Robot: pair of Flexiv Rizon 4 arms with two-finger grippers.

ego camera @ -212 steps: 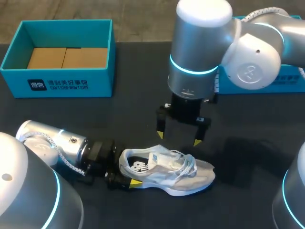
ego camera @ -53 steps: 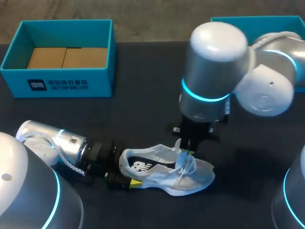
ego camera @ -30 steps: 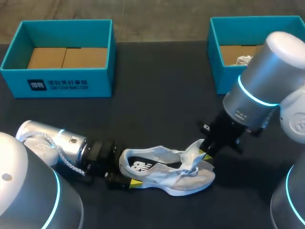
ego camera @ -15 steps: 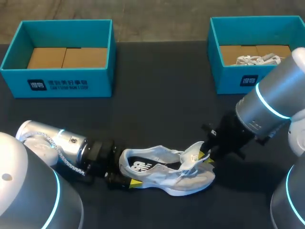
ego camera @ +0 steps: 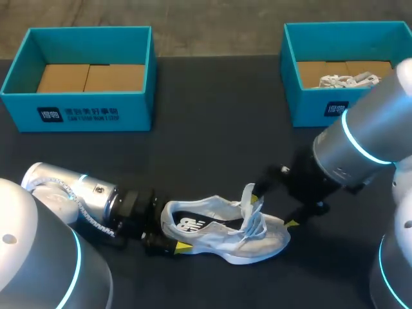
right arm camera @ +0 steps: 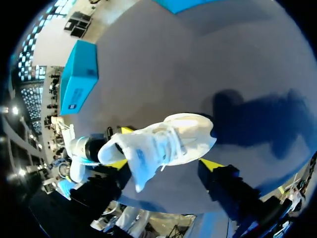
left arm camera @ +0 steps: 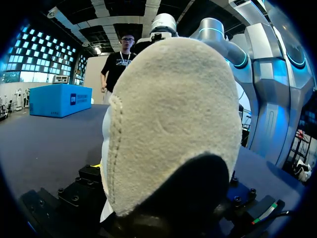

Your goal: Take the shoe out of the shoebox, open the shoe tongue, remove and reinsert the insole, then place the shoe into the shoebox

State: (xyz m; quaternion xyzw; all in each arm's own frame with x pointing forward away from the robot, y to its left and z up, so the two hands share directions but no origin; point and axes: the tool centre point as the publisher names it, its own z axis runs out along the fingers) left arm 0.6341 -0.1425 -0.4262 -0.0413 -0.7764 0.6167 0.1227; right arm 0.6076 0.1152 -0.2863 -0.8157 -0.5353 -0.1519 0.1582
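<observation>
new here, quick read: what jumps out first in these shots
A pale grey shoe lies at the front of the table, its tongue standing upright. The left gripper clamps its heel, while the right gripper hangs open beside the tongue. A teal box sits far left, a second box far right.

Fuzzy suede-like heel of shoe [left arm camera: 173,124]; smooth matt dark table [ego camera: 206,109].

The left arm [ego camera: 71,193] lies low over the near-left tabletop [ego camera: 212,116], wrist level, its gripper [ego camera: 168,233] clamped on the heel of the shoe [ego camera: 257,235]. The right arm [ego camera: 360,148] enters from the right, wrist angled down and leftward; its gripper [ego camera: 273,206] has fingers spread wide at the shoe's front.
</observation>
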